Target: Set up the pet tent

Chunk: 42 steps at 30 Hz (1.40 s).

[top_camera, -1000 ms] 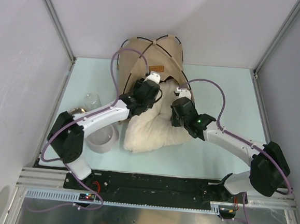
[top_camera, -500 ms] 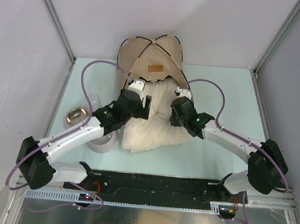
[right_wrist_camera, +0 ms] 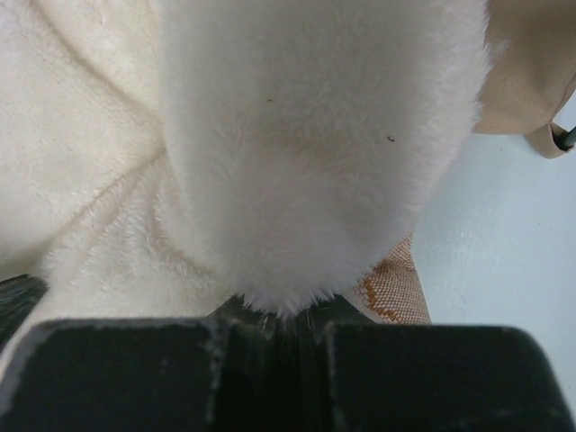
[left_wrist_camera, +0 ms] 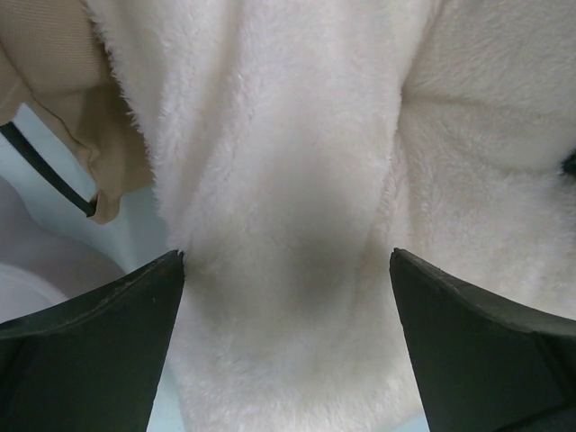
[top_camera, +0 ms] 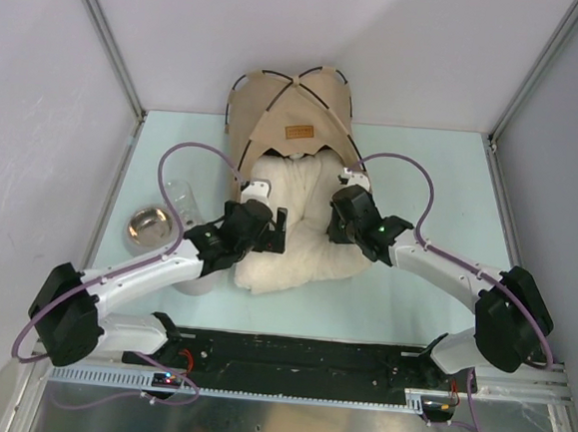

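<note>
No text can be read. A small brown rectangular label patch (top_camera: 299, 131) is seen on the tan fabric pet tent (top_camera: 278, 105), upper centre of the top view; its marking is too small to be made out.

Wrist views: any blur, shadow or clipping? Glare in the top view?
Left wrist: pillow fur is sharp, with a grey shadow between the dark, featureless fingers of the open left gripper. Right wrist: the right gripper, shut on a pillow fold, is a blurred black mass, and the fur beside it is shaded. Top external: even light, with a small reflection in the metal bowl.
</note>
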Motion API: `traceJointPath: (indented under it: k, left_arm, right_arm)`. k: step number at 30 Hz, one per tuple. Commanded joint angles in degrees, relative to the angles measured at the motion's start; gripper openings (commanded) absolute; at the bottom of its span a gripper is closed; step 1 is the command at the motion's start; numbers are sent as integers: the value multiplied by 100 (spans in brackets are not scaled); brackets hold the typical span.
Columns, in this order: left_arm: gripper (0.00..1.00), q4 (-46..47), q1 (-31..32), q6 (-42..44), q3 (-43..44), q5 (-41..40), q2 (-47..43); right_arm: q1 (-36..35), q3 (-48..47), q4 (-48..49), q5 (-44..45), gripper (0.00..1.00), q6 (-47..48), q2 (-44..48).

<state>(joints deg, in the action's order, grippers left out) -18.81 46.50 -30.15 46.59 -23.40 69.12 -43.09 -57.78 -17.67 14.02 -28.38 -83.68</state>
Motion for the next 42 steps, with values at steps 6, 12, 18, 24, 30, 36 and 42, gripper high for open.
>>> traceJointPath:
  k: [6,12,18,24,30,36,42]
  left_arm:
    - [94,132,26,-411,62,6,927]
    - [14,167,19,-113,576,-125,1115]
    - [0,330,14,339,1221,-126,1052]
    - [0,335,-158,370,1776,86,1307]
    - [0,337,-434,137,2042,279,1627]
    - [0,337,-502,203,2425,142,2174]
    - [8,340,-586,332,2815,-177,2640]
  right_arm:
    - [75,-249,395,-331,0,-91,-69]
    - [-17,-214,643,-460,0,94,-44]
    - [-120,-427,754,-331,0,271,45]
    - [-59,-881,795,-472,0,542,-240]
    - [85,-1575,567,-609,0,676,-816]
    - [224,-2113,422,-617,0,695,-1447]
    - [278,-3031,-174,-472,0,681,-2166]
